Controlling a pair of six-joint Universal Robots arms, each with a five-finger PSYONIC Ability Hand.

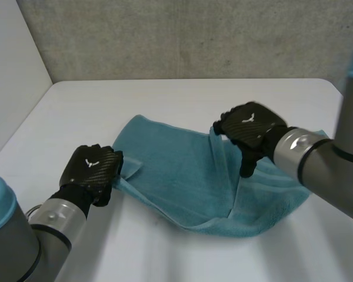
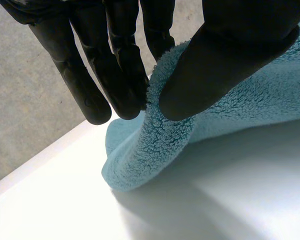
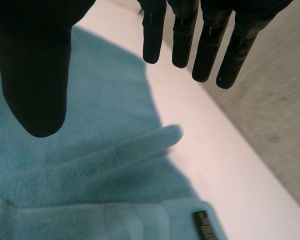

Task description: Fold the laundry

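Observation:
A teal towel [image 1: 176, 176] lies rumpled across the middle of the white table [image 1: 76, 111]. My left hand [image 1: 93, 167] is at the towel's left corner. In the left wrist view its thumb [image 2: 225, 55] and fingers [image 2: 125, 75] pinch the fluffy towel [image 2: 155, 145] edge and lift it a little off the table. My right hand [image 1: 250, 129] hovers over the towel's far right part, beside a raised fold [image 1: 215, 144]. In the right wrist view the right hand [image 3: 35, 65] has straight, spread fingers with nothing between them, and a loose towel [image 3: 90, 170] corner lies below.
A grey concrete wall [image 1: 194, 35] stands behind the table's far edge, and a white panel [image 1: 12, 70] runs along its left side. Bare table lies in front of the towel and at the far left. A small dark label [image 3: 202, 226] sits on the towel's hem.

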